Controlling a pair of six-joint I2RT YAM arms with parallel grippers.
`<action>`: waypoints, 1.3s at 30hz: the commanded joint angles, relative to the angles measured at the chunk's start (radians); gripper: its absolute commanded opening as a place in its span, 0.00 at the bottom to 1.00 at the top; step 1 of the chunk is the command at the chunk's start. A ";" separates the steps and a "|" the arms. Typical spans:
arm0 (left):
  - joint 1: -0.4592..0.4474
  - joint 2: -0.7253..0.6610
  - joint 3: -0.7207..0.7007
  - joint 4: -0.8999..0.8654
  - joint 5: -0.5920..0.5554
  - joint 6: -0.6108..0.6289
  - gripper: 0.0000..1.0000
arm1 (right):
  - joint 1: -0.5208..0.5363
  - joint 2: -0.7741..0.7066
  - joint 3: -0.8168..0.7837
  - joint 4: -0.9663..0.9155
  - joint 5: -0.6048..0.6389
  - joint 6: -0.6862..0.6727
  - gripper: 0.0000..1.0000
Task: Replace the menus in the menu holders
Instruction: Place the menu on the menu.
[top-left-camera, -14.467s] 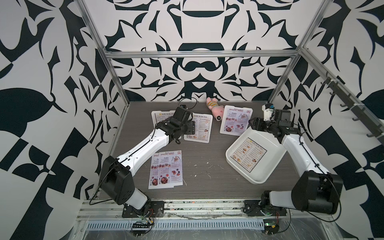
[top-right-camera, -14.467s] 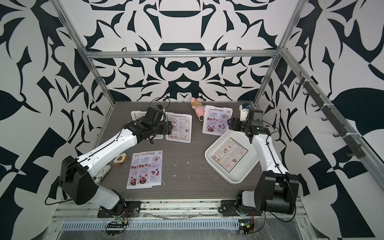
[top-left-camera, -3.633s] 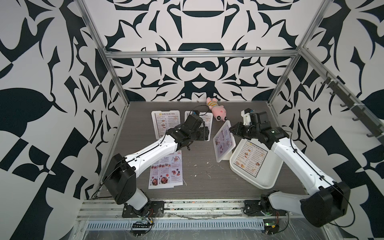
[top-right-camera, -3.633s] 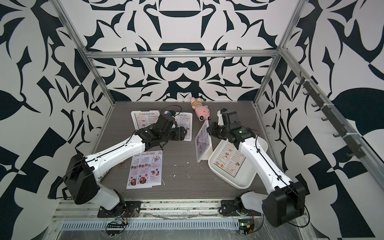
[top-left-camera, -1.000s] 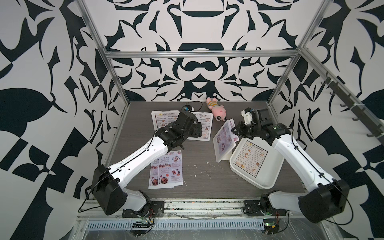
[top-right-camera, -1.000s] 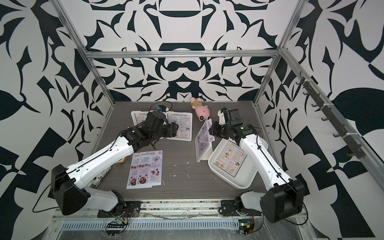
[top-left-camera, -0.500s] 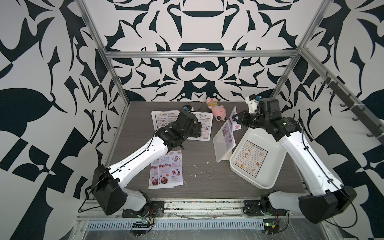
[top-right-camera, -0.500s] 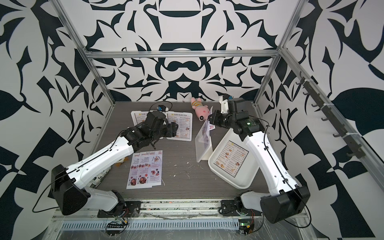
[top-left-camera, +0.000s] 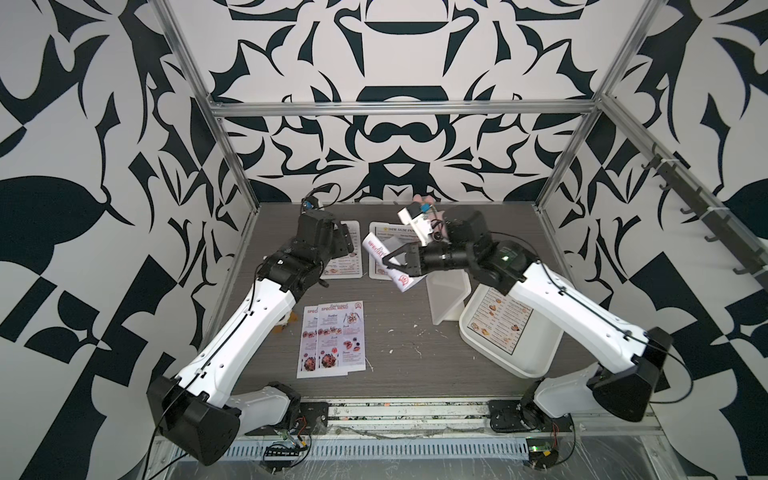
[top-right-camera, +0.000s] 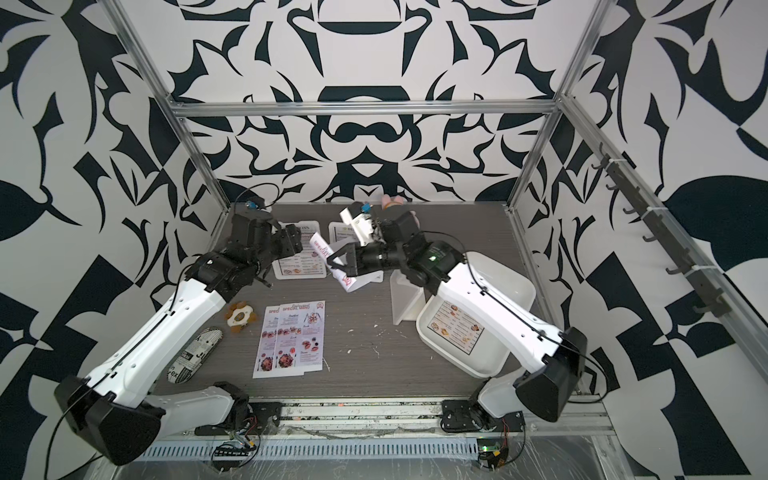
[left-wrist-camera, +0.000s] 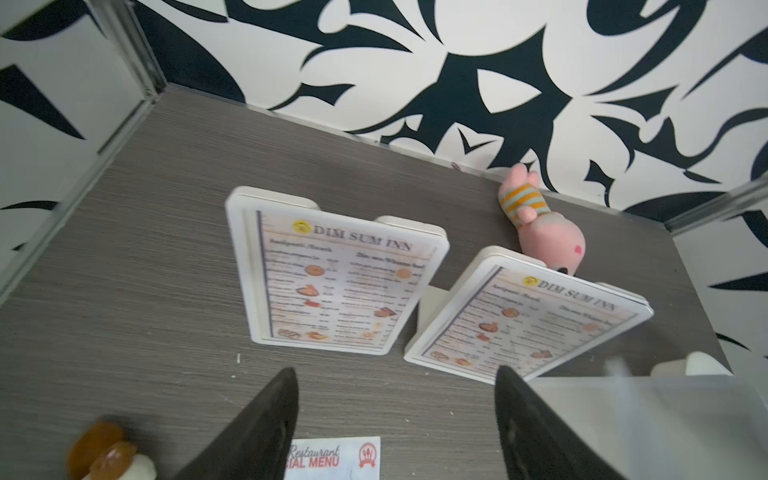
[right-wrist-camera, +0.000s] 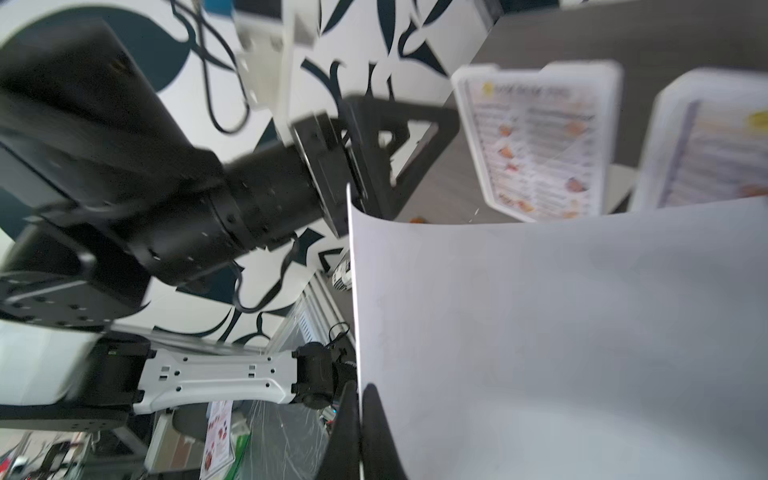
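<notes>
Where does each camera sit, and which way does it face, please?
Top views: high at the front, looking down on the table; both arms show whole.
Left wrist: on the left arm, looking past the open left gripper at two menu holders and a plush toy.
Right wrist: on the right arm, looking along the right gripper, shut on a menu sheet, toward the left arm.
Shared: both wrist views show those holders.

Both top views look steeply down from high in front, taking in the whole table (top-left-camera: 399, 332). The left wrist camera faces two menu holders (left-wrist-camera: 250, 270) closely; the right wrist camera shares them past a close menu sheet (right-wrist-camera: 540, 332)
</notes>
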 joint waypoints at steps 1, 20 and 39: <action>0.033 -0.045 -0.011 -0.083 -0.054 -0.009 0.77 | 0.057 0.057 -0.029 0.128 -0.046 0.033 0.00; 0.097 -0.066 -0.027 -0.150 -0.080 -0.013 0.78 | 0.092 0.502 0.187 -0.275 -0.011 -0.479 0.00; 0.099 -0.073 -0.029 -0.172 -0.028 0.005 0.76 | 0.097 0.440 0.193 -0.087 0.270 -0.546 0.37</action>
